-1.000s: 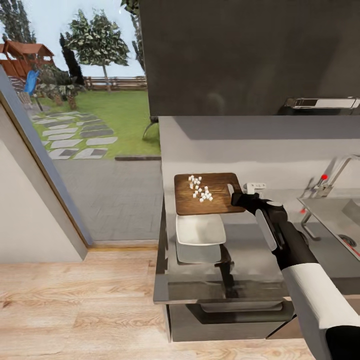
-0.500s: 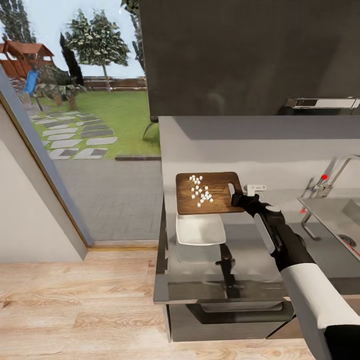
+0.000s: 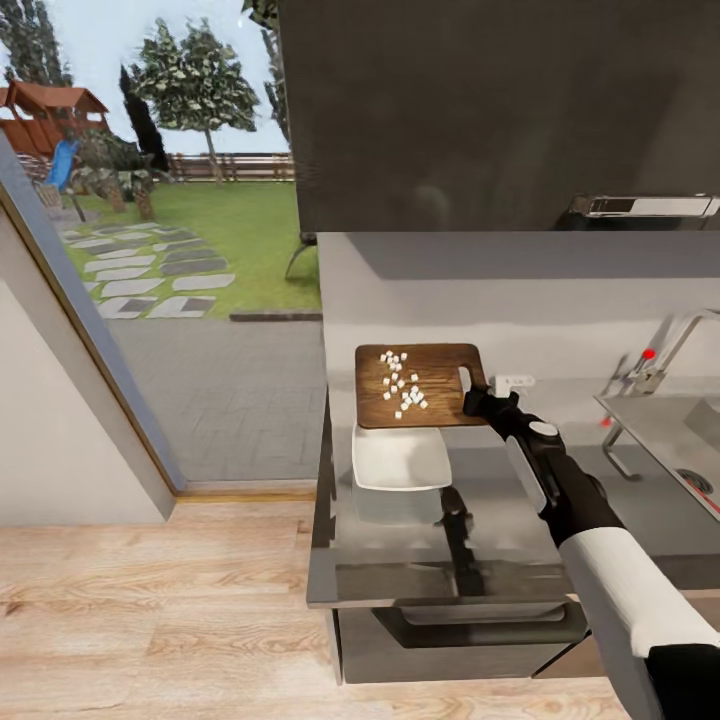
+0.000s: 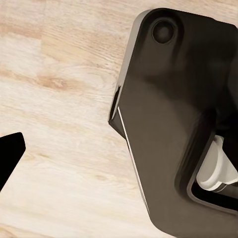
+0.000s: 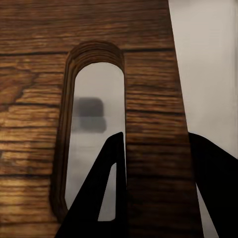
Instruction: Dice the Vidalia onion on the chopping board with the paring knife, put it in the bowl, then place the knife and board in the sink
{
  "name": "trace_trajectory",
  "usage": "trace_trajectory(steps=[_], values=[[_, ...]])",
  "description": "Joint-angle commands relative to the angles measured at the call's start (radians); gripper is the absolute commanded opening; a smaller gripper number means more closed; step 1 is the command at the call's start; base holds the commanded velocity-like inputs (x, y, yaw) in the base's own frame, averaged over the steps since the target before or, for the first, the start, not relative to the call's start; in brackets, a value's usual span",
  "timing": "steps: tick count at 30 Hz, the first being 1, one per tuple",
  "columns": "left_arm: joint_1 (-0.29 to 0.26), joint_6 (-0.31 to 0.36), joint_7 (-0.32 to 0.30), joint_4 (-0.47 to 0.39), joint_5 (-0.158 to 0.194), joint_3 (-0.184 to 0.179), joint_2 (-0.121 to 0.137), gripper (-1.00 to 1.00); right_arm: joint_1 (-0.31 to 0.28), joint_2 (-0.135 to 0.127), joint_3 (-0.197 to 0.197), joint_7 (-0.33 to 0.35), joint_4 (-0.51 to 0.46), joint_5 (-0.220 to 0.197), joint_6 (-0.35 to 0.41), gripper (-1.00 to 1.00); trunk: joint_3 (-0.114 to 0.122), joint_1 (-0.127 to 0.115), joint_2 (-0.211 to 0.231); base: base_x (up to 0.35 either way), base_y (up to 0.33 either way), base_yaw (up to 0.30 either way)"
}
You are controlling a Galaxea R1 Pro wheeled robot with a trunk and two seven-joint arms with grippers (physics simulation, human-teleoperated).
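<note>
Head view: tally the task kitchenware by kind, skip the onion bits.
chopping board: 1
bowl: 1
sink: 1
Total: 3

Head view: bright, even daylight from the open doorway at left; lawn clear green, sky pale blue. Soft shadow band across the wall under the dark upper cabinet (image 3: 500, 110). Countertop (image 3: 390, 560) glossy w/ mirror-like reflections, no harsh glare. Render slightly soft, compression smear on trees and floor grain. Left wrist view: evenly lit pale wood floor (image 4: 59, 119), dark robot part close and a bit blurred. Right wrist view: chopping board (image 5: 148, 99) sharp grain, blurry dark smudge through its slot; fingertips pure black silhouettes.
</note>
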Motion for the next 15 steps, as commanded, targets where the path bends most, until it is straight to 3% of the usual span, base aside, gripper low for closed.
trace_trajectory(steps=[1,15], values=[[0.0,-0.001,0.001,-0.001,0.009,-0.002,0.0,1.0,0.0,-0.001,0.002,0.0,0.001,-0.009,-0.005,-1.0,-0.002,0.001,-0.002,0.0,0.0,0.0],[0.0,-0.001,0.001,-0.001,0.009,-0.002,0.0,1.0,0.0,-0.001,0.003,0.001,0.077,-0.01,-0.16,-1.0,-0.002,0.001,-0.002,0.0,0.0,0.0]])
